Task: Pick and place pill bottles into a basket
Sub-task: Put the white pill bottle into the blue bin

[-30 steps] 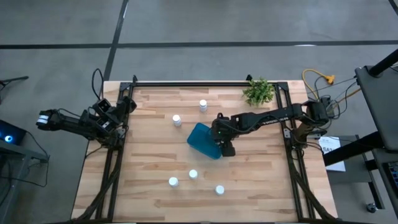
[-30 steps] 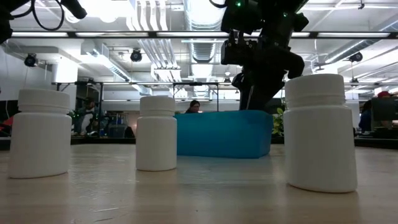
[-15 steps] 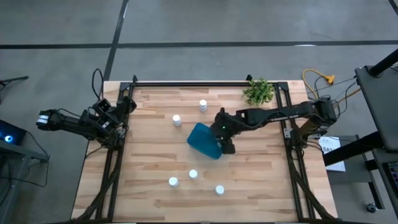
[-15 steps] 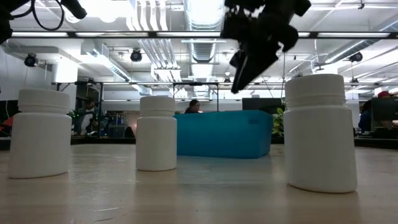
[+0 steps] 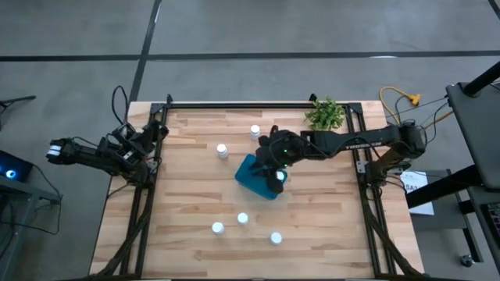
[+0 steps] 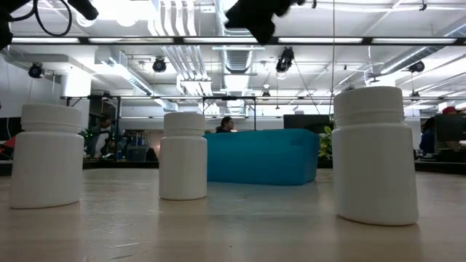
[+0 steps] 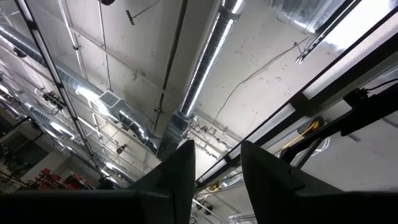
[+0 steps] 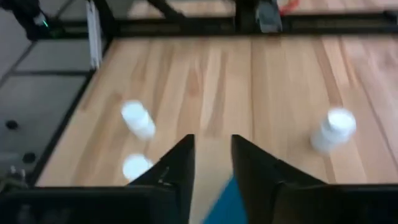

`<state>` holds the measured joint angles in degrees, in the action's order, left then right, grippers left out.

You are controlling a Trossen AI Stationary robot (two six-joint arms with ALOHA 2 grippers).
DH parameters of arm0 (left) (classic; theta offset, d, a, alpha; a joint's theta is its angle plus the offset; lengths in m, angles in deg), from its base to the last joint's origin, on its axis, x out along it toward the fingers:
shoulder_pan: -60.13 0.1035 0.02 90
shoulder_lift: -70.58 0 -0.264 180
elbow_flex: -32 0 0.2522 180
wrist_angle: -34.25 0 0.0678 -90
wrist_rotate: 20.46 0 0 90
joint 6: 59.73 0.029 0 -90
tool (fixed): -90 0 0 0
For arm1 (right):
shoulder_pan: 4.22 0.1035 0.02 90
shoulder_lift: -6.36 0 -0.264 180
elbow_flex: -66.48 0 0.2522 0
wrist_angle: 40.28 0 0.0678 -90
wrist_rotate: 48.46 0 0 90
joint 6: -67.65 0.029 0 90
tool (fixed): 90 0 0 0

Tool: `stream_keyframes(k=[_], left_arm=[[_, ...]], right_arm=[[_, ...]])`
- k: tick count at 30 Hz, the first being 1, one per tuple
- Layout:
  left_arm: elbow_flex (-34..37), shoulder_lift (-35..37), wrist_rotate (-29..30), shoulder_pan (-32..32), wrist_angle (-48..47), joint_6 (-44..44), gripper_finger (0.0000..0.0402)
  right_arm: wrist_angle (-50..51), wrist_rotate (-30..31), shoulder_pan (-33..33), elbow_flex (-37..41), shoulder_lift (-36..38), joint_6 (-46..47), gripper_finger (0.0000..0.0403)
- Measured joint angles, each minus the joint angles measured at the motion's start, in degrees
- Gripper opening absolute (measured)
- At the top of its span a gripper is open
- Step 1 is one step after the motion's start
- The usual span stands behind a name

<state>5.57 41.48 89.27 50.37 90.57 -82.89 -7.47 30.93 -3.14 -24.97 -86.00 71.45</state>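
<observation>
Plank table [image 5: 187, 199] under ceiling ducts [image 6: 178, 29]

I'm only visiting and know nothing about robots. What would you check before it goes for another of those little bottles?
1. Right claw empty: ok, fingers slightly apart, nothing between them.
2. Right claw clear of the basket: ok, it hangs above the basket.
3. Dropped bottle inside the basket: ok, it appears to lie in the basket's right end.
4. All bottles in: not ok, five are on the table; the nearest bottle stands just beyond the basket.
5. Front bottles upright: ok, all three stand.
6. Left claw out of the way: ok, at the table's left edge.
</observation>
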Motion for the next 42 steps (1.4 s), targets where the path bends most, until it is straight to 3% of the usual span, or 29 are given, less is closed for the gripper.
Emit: stream_keyframes(k=[6, 13, 18, 28, 33, 42], left_arm=[[0.0, 2.3, 0.0, 0.0, -0.1, 1.2, 0.0112], [0.0, 4.6, 0.0, 0.0, -0.1, 2.6, 0.0112], [0.0, 6.0, 0.0, 0.0, 0.0, 2.6, 0.0112], [0.0, 7.0, 0.0, 0.0, -0.1, 2.6, 0.0112], [0.0, 7.0, 0.0, 0.0, -0.1, 2.6, 0.0112], [0.0, 7.0, -0.2, 0.0, -0.6, 2.6, 0.0112]], right_arm=[[-1.1, -1.2, 1.3, -8.5, -6.3, -0.6, 0.0014], [-2.9, -4.9, 3.5, -18.2, -17.6, 0.2, 0.0008], [-1.7, -7.9, 4.8, -29.5, -26.5, 0.2, 0.0008], [13.8, -9.3, 5.9, -57.2, -43.2, -3.0, 0.0008], [13.0, -10.3, 5.9, -53.7, -42.2, -2.6, 0.0008], [20.4, -10.5, 7.0, -53.9, -42.3, -8.3, 0.0008]])
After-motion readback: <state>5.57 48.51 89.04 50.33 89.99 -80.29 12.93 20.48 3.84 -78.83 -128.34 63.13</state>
